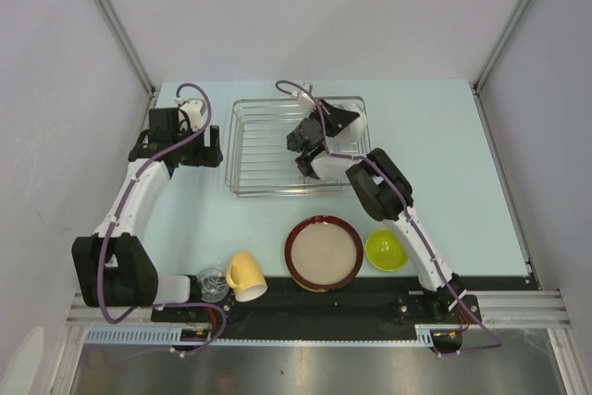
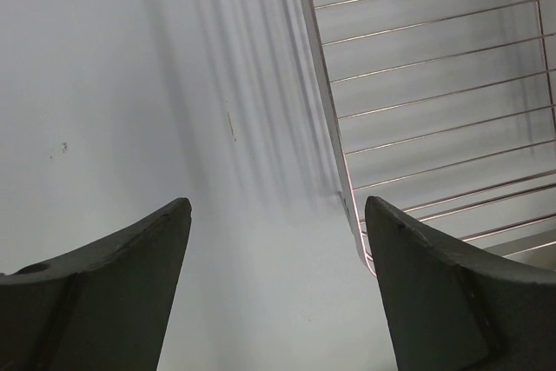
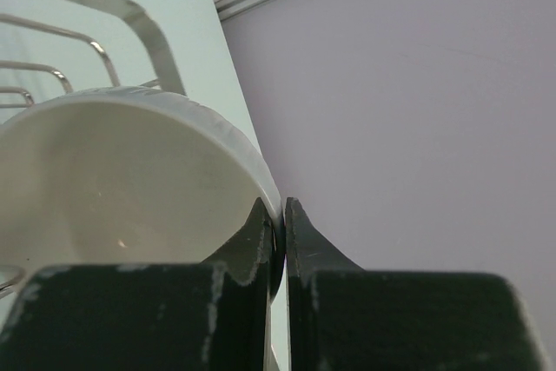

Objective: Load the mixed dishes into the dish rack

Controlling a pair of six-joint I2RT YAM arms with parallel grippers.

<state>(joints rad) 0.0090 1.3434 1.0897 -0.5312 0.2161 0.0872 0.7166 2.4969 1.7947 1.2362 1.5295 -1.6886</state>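
The white bowl [image 3: 130,180] hangs tilted from my right hand [image 3: 280,215], which is clamped on its rim, one finger inside and one outside. Wires of the rack [image 1: 264,150] show just beyond and below the bowl, so I judge it is over the rack's right part and not yet set down.

The pinch is thin and sits on one edge only. I think the bowl could swing or slip out if I tilt the wrist quickly, and it would then hit the wires or tip over the rack's side onto the desk [image 1: 444,154].

My left hand [image 2: 278,210] is open and empty, well above the desk, with the rack's edge just ahead of its right finger. It is not bracing the rack, so a hard push could shift it.

Behind my right hand, near the arm bases, wait the plate [image 1: 323,253], green bowl [image 1: 386,250], mug [image 1: 245,275] and glass [image 1: 212,282].
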